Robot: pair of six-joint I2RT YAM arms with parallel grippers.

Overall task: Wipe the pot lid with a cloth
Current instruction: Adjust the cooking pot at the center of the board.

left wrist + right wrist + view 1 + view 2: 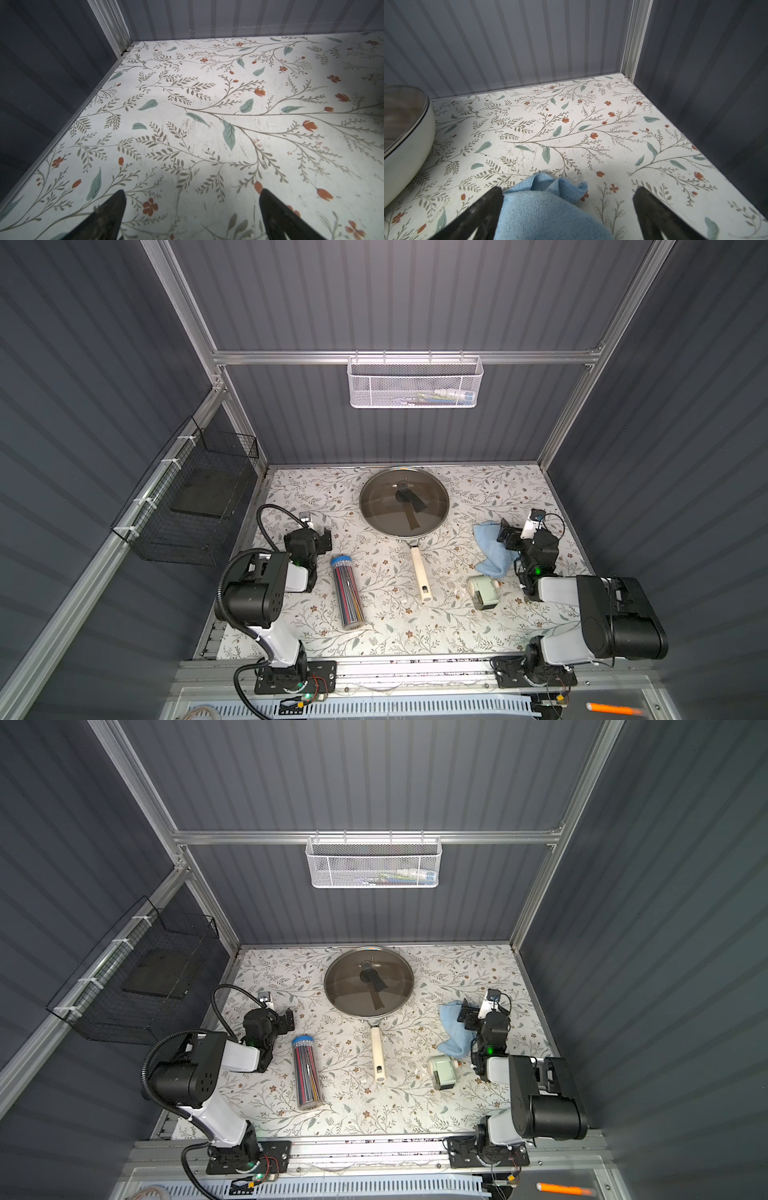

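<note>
Table (415, 626) floral, walled on three sides. Noted left to right.

Left hand (192, 194) near left edge, mid-depth: wide, empty, only bare table between the fingers. Well apart from anything of the task.

Clear tube of pencils (348, 593) lying just beside that arm, toward front edge. Out of the way.

Pot lid (382, 506) at back edge, centre, seated on cream-white pan (420, 572), cream pan handle pointing to front edge. Black handle (409, 499) across middle of the glass. Untouched; wiping judged not yet begun.

Cloth (492, 558) crumpled toward right edge, well apart from lid. Right hand (568, 191) over its far end: wide, gripping nothing. In wrist view, cloth bunched against one finger, clear of the other.

Green roll-shaped object (482, 591) just beside cloth's near end.

Risks, as judged:
- Off-centre close on cloth: thin fold pinched, then slipping out on the lift or trailing loose over the glass.
- Trailing corner dragging or tipping the green roll-shaped object on the way up.
- Lid only resting on pan, unbraced with left hand so far off: sideways wiping pressure likely to skate lid off the rim or swing the pan.
- Cloth snagging on black handle mid-stroke.
- Bare finger on glass if too little cloth left under the right hand.
</note>
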